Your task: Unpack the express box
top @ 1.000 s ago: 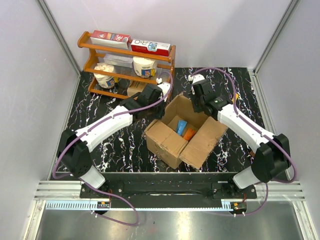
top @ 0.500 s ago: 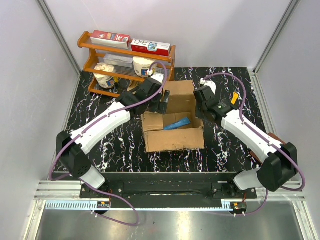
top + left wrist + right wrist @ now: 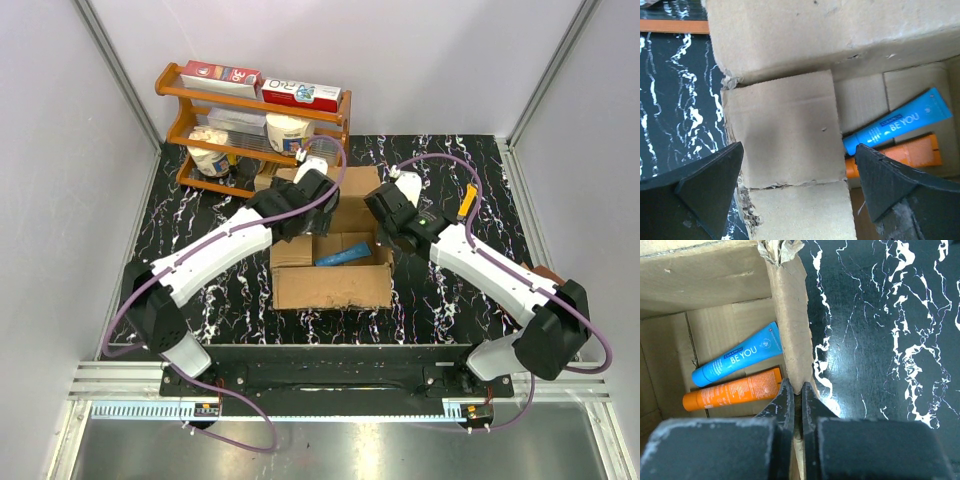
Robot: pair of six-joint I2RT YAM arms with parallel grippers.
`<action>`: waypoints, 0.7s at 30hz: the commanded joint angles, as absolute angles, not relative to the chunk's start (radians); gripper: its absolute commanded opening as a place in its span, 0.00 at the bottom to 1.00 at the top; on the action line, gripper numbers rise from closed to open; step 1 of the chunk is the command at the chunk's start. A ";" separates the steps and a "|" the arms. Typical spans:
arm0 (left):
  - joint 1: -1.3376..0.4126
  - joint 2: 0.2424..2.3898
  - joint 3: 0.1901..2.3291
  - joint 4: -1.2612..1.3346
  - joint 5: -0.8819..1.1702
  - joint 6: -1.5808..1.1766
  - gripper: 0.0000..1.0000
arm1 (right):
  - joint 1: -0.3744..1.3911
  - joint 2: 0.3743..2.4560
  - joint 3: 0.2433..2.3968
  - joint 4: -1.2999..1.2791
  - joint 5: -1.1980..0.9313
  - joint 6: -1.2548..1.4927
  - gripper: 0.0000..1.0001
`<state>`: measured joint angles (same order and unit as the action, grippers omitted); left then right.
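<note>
– Starting with the widest thing, what do we have?

– We see the black, white-veined marble-pattern table (image 3: 470,300). In its middle is the large brown corrugated cardboard express box (image 3: 330,288), flaps spread open, lying between the two arms.

– And behind it?

– We make out the orange-brown wooden rack (image 3: 178,128) at the far left of the table, just beyond the box's far flap. It has cartons and tubs on its shelves.

– How do we read the claws?

– The left gripper (image 3: 799,165) hangs over the box's left side flap with its black fingers spread wide and only bare cardboard below them. We cannot tell whether they touch it. The right gripper (image 3: 797,395) is closed tight, and we see the top edge of the box's right wall pinched between its two fingers.

– What lies inside?

– On the box floor we find the blue plastic tube (image 3: 737,361) printed "BE YOU". Just beside it lies the orange plastic tube (image 3: 732,390). Both lie flat, reaching toward the right wall.
</note>
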<state>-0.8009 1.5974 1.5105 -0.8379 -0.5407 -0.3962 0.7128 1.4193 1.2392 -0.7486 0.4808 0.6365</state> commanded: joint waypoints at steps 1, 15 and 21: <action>-0.827 1.646 1.537 -0.880 -0.741 -0.439 0.99 | 0.723 1.424 1.299 -0.752 0.474 0.729 0.00; -0.831 1.594 1.537 -0.911 -0.848 -0.509 0.96 | 0.723 1.411 1.290 -0.778 0.488 0.752 0.00; -0.802 1.402 1.438 -0.818 -0.844 -0.500 0.96 | 0.723 1.408 1.293 -0.784 0.483 0.762 0.00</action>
